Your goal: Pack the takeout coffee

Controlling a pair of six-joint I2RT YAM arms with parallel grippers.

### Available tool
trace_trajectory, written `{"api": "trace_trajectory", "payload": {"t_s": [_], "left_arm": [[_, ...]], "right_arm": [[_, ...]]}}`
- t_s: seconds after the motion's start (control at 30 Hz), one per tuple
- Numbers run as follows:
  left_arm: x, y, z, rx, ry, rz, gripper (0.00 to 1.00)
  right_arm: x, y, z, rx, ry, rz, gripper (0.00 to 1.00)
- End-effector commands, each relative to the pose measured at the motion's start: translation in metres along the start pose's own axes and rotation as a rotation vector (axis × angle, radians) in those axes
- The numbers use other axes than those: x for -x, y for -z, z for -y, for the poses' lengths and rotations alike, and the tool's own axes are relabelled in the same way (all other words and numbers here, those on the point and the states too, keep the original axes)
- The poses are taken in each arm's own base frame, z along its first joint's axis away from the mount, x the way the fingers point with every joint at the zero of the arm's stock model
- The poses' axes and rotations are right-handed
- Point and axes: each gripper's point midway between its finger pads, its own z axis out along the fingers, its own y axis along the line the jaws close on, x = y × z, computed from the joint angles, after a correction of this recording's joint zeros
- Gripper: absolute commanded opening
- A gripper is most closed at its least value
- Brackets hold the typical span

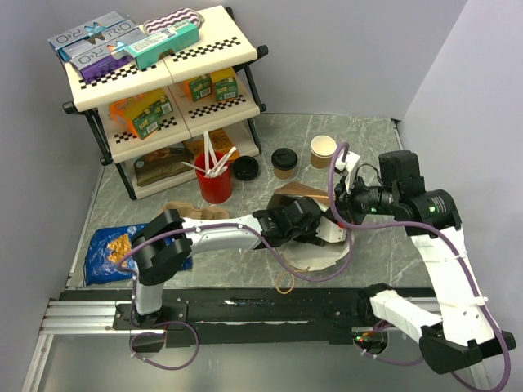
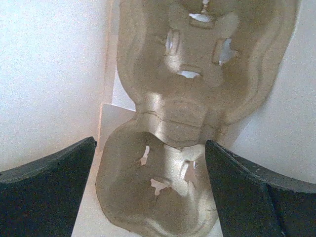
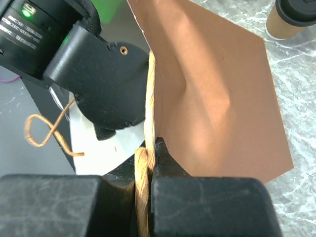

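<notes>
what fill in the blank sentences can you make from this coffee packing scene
The takeout coffee wears a ___ lid.
The right gripper is shut on the handle of the ___ paper bag.
The left gripper stands ___ above the pulp cup carrier.
The white sticks stand in a ___ cup.
Missing: black, brown, open, red.

Top view: left tool (image 1: 304, 222) buried in the mouth of the paper bag (image 1: 301, 194), fingertips concealed. Left wrist view: both fingers (image 2: 49, 170) cut by the lower edge; the pulp cup carrier (image 2: 163, 123) between and ahead of them runs off the top edge. Right wrist view: takeout coffee (image 3: 289, 22), far ahead and right of the right tool (image 3: 146, 155), clipped by the corner, lid only partly seen; the bag's handle nipped in that tool exits the bottom edge.
</notes>
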Motion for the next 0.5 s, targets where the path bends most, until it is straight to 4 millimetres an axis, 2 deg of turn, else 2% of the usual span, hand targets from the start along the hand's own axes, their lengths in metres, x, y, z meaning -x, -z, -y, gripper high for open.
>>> {"api": "trace_trajectory", "payload": {"t_s": [0.0,0.37,0.47], "left_arm": [[0.008,0.025,-0.041,0.072,0.205,0.081,0.99],[0.026,0.036,-0.040,0.029,0.269,0.185,0.99],[0.021,0.027,-0.036,0.021,0.277,0.156,0.99]], "right_arm": [[-0.017,0.004,-0.022,0.061,-0.043,-0.019,0.00],[-0.041,-0.004,-0.007,-0.020,-0.052,-0.070,0.00],[-0.032,-0.003,-0.011,0.001,-0.044,-0.035,0.00]]}}
